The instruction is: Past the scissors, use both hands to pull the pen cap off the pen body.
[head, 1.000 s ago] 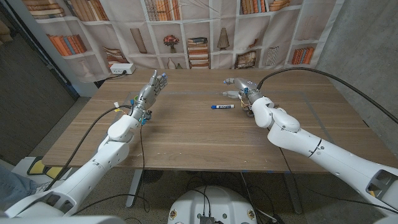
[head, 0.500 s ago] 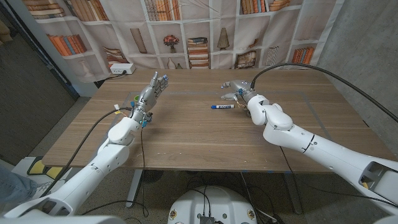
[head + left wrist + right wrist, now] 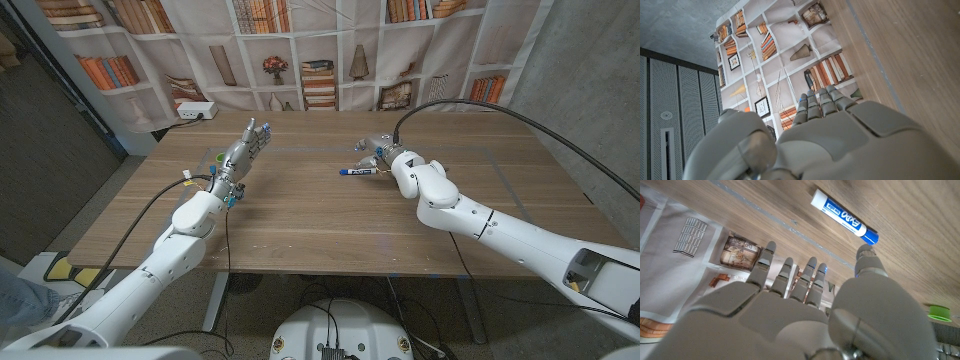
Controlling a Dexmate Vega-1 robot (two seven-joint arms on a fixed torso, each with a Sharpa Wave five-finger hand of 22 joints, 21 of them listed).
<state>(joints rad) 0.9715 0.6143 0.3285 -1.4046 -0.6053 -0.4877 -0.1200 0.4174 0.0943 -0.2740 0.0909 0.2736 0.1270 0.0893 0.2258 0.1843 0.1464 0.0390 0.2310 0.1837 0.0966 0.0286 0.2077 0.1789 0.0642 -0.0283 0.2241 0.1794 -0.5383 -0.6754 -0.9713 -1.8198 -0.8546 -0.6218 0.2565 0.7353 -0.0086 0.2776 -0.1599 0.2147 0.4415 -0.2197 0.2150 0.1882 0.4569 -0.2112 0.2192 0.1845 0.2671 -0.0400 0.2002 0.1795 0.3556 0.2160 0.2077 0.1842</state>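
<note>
Lying on desk (image 3: 300, 220): pen (image 3: 356, 171), white body, blue cap on, blue lettering.
Right robot hand (image 3: 378, 150): fingers spread, holding nothing, just beside pen.
Left robot hand (image 3: 245, 147): open-fingered, well apart.

**Lighting and picture quality at this moment**

I saw even, diffuse light over the wooden table (image 3: 300, 220), bright enough to read the grain, with no hard glare on the wood. Shadows were soft and short; a faint one lay under the right hand (image 3: 378, 152). The head view bowed outward at its edges, bending the bookshelf backdrop (image 3: 300, 50) and the table rim. Its left side fell darker. In the right wrist view the marker (image 3: 842, 222) was sharp and its print legible, while the hand's back near the lens was soft. In the left wrist view the left hand (image 3: 825, 140) was blurred up close; the backdrop stayed clearer.
</note>
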